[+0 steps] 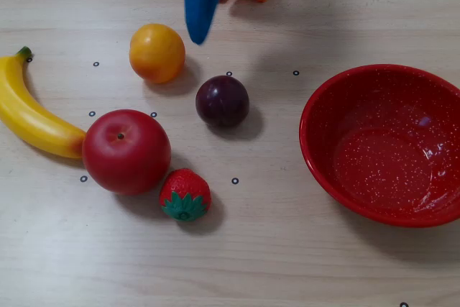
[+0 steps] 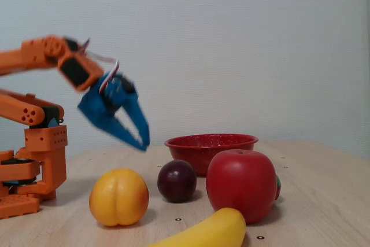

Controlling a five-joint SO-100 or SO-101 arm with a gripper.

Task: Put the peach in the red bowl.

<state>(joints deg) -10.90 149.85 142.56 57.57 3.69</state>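
The peach is a yellow-orange ball lying on the table at the upper left of the overhead view; in the fixed view the peach sits front left with its crease facing the camera. My blue gripper hangs in the air just up and right of it, its jaws together in one tapered point, holding nothing. In the fixed view the gripper is motion-blurred, well above the peach and angled down. The red bowl stands empty at the right; the fixed view shows the red bowl behind the fruit.
A dark plum lies between the peach and the bowl. A red apple, a strawberry and a banana fill the left side. The orange arm base stands at the fixed view's left.
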